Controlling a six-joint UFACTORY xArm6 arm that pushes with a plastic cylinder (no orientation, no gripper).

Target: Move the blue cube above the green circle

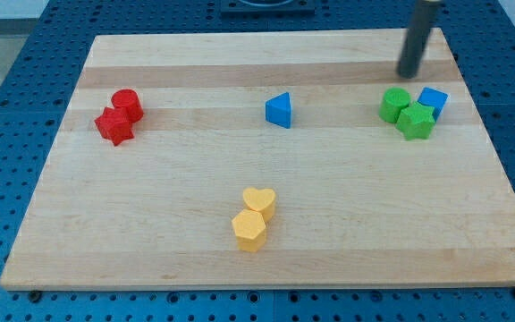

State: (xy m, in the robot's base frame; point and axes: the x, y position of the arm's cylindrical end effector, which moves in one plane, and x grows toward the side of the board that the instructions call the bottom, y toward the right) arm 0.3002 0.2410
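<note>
We see only our rod: a straight, smooth cylinder, dark grey to black, with a faint lighter sheen along its length, ending in my tip [409,75], plain and blunt, unmarked.

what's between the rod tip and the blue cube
Nothing. In the camera view, my tip sits just toward the view's top-left of the blue cube, with only bare board between them.

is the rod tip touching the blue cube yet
Apart. The camera view shows bare wood between my tip and the blue cube, which sits below it, pressed against the green star.
</note>
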